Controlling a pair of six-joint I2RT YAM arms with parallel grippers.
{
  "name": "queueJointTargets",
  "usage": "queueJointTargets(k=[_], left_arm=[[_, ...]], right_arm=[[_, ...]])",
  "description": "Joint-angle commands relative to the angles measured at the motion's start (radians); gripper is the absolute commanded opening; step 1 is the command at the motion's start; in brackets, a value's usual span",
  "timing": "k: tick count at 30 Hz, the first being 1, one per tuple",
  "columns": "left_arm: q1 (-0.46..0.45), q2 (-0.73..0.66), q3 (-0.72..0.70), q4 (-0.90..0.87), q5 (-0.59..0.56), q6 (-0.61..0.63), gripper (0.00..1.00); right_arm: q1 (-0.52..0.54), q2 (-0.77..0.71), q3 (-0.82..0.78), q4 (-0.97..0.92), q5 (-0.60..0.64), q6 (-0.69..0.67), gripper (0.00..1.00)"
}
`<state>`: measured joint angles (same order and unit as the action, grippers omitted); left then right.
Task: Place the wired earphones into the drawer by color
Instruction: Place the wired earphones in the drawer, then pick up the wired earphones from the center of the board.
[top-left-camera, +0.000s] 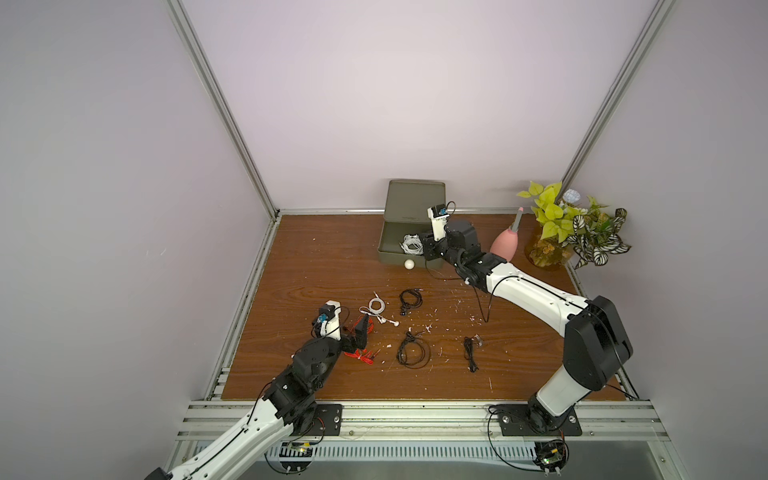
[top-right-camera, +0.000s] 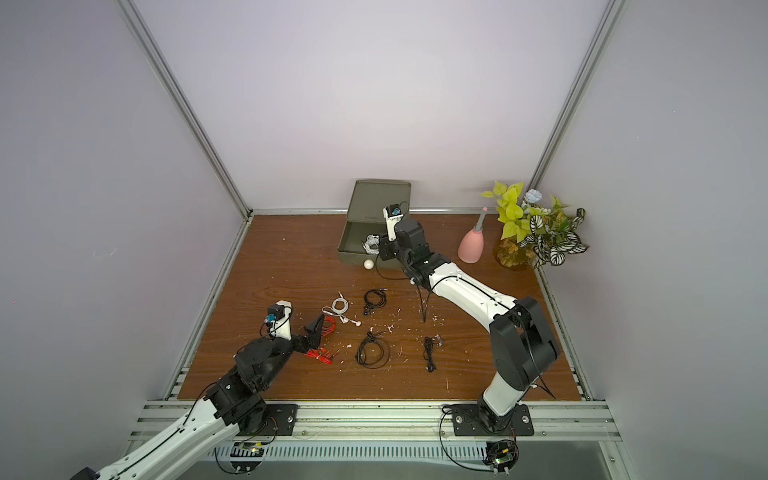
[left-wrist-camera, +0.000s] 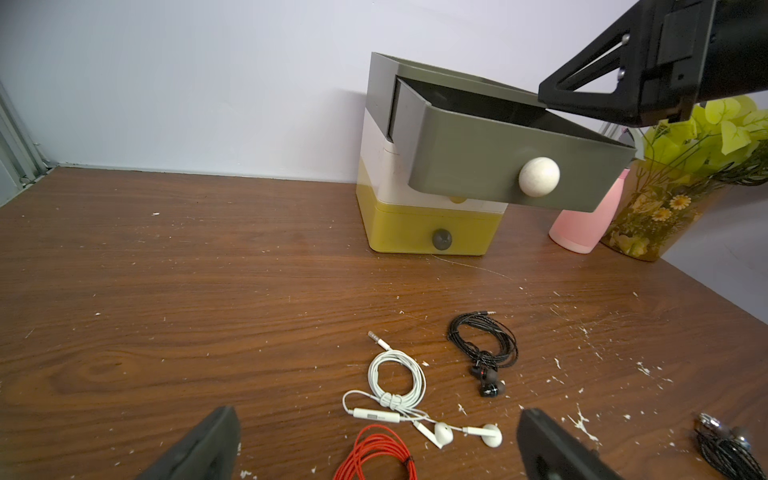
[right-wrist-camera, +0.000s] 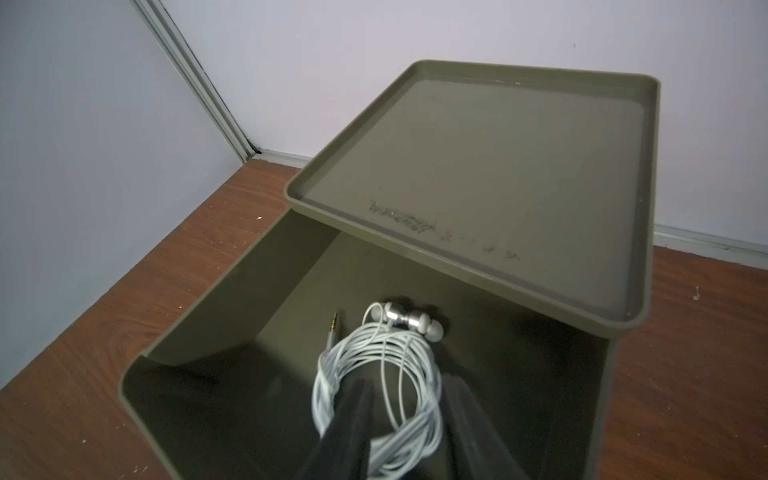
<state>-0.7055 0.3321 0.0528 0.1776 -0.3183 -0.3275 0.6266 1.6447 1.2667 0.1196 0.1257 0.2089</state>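
Observation:
The drawer box (top-left-camera: 415, 199) stands at the back of the table with its olive top drawer (right-wrist-camera: 232, 324) pulled out. A white earphone coil (right-wrist-camera: 390, 374) lies inside it, let go by my right gripper (right-wrist-camera: 407, 386), whose jaws stand apart. My left gripper (left-wrist-camera: 380, 415) is open, low over a red coil (left-wrist-camera: 378, 457) and a white set (left-wrist-camera: 399, 382) on the table. A second red bundle (top-left-camera: 361, 355) lies near the left arm. Three black coils (top-left-camera: 410, 298) (top-left-camera: 411, 351) (top-left-camera: 471, 353) lie mid-table. The cream and yellow drawers (left-wrist-camera: 432, 232) are closed.
A pink squeeze bottle (top-left-camera: 505, 245) and a potted plant (top-left-camera: 573, 228) stand at the back right, just behind the right arm. White flecks are scattered over the wooden table (top-left-camera: 316, 266). Aluminium rails edge the table.

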Motion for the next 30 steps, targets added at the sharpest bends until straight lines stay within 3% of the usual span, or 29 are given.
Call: queueJointTargets(k=[1,9,18,20,24,30], left_arm=[[-0.006,0.024,0.004,0.016,-0.002,-0.001,1.0],[-0.006,0.192,0.164,-0.045,-0.017,-0.06,1.0],[-0.006,0.465,0.383,-0.23,-0.013,-0.186,1.0],[-0.005,0.513,0.416,-0.248,-0.004,-0.202,0.99],[0.009,0.581,0.433,-0.222,0.023,-0.214,1.0],[0.119,0.694,0.442,-0.165,0.205,-0.226,1.0]], right_arm=[[-0.004,-0.087,0.031,0.01,0.017,0.001,0.41],[-0.008,-0.276,-0.109,0.003,0.068,-0.005,0.62],[-0.011,-0.569,-0.443,0.053,0.176,-0.041,0.86],[-0.011,-0.641,-0.545,0.102,0.182,-0.05,0.98],[-0.011,-0.752,-0.749,0.233,0.171,-0.06,0.99],[-0.011,-0.855,-0.968,0.428,0.112,-0.05,0.99]])
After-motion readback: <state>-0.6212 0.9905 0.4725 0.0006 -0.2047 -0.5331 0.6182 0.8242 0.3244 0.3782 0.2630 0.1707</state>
